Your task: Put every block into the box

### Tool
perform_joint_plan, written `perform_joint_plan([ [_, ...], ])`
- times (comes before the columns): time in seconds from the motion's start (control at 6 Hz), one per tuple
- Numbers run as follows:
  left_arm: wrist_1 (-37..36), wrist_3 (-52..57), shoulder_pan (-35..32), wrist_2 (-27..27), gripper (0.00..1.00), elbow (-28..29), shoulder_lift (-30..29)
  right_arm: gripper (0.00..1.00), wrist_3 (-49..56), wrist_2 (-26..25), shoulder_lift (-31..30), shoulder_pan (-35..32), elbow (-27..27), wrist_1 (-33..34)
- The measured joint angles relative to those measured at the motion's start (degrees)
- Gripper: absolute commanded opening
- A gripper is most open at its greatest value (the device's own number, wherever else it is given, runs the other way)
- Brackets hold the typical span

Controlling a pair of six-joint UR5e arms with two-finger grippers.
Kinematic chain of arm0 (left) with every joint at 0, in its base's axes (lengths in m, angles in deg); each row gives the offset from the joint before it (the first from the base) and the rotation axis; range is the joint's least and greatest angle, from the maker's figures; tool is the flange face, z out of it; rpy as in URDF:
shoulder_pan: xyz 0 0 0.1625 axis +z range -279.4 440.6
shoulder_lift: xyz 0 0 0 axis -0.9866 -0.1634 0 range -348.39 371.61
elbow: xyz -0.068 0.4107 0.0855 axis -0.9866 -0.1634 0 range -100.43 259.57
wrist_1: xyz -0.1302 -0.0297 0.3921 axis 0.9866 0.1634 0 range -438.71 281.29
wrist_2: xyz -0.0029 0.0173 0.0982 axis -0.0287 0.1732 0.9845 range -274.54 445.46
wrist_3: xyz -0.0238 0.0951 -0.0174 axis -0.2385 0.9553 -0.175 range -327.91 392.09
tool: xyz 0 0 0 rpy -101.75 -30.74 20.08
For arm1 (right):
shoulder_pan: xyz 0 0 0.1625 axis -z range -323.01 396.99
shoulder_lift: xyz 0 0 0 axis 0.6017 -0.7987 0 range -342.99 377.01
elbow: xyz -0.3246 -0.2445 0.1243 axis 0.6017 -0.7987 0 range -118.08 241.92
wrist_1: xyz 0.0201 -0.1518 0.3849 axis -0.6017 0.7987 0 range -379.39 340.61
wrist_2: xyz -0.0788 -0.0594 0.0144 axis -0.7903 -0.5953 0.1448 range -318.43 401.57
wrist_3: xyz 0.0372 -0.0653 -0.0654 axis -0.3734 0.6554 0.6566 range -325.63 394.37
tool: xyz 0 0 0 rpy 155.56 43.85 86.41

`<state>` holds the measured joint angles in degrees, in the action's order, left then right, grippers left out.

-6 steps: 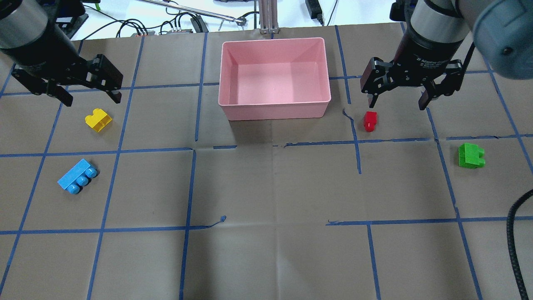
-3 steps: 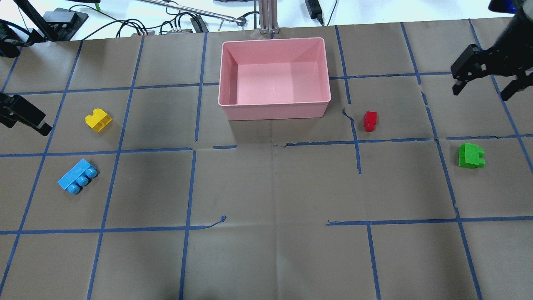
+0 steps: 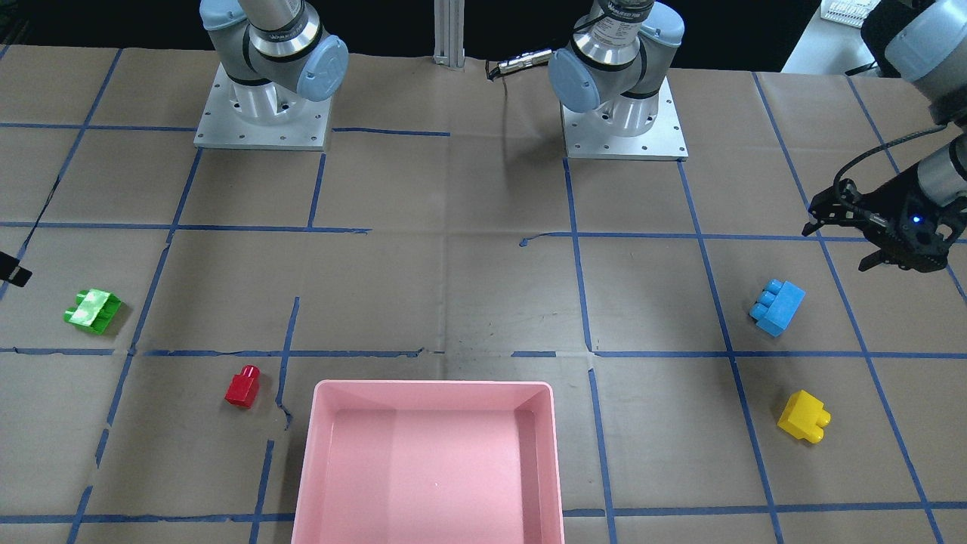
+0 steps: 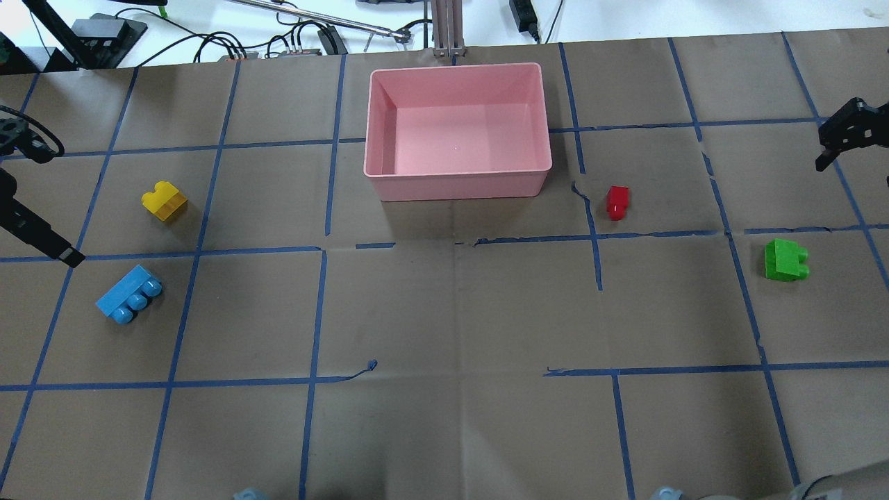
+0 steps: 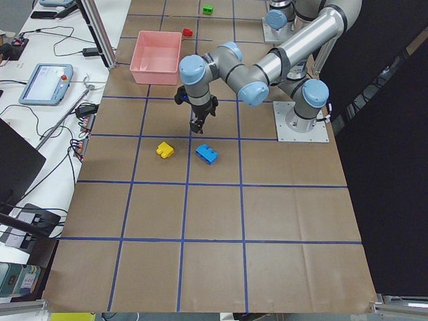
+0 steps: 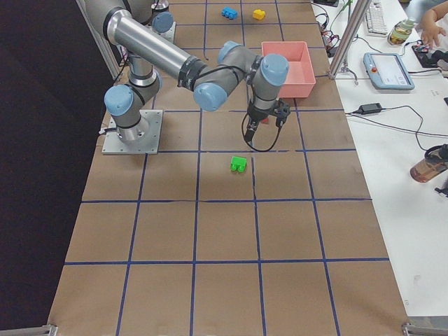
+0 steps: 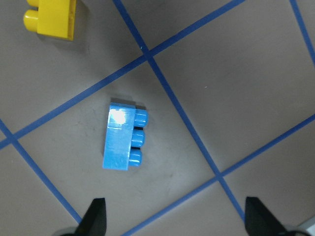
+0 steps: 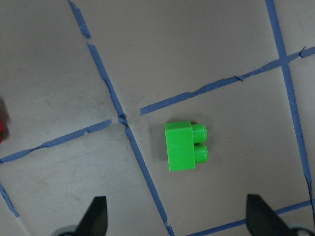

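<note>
Brown paper tabletop (image 4: 444,312) with blue tape grid, all four blocks out, box (image 4: 458,185) empty
My left gripper (image 7: 177,219) is wide open over the blue block (image 7: 120,142), yellow block (image 7: 51,17) close by; right gripper (image 8: 177,219) wide open over the green block (image 8: 184,146); red block (image 4: 617,202) lies near the box on my right side. Risks: both target blocks lie on their sides with studs facing one finger, so closing lands on rounded studs and the block can twist or pop out; both sit off my jaw centreline, so a straight descent may shove them; two arms at the box together could clash
</note>
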<state>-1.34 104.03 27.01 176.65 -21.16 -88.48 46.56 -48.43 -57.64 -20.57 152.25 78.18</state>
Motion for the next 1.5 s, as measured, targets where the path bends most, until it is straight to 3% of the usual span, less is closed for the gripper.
perform_joint_plan([
  [0.5,-19.89,6.01,1.03,-0.08,0.98,-10.71,-5.66,0.99,-2.37,-0.87,5.60,0.31,8.12,11.68],
  [0.83,-30.08,7.07,1.01,-0.14,0.98,-16.03,-8.37,0.99,4.15,-4.22,6.19,0.33,15.03,21.89],
  [1.33,-33.94,12.71,0.83,-0.08,0.96,-17.94,-9.38,0.99,8.20,-5.04,7.69,0.42,17.13,25.22],
  [1.5,-34.38,14.86,0.79,-0.22,0.97,-18.01,-9.51,0.93,8.38,-5.13,7.99,0.42,17.41,25.19],
])
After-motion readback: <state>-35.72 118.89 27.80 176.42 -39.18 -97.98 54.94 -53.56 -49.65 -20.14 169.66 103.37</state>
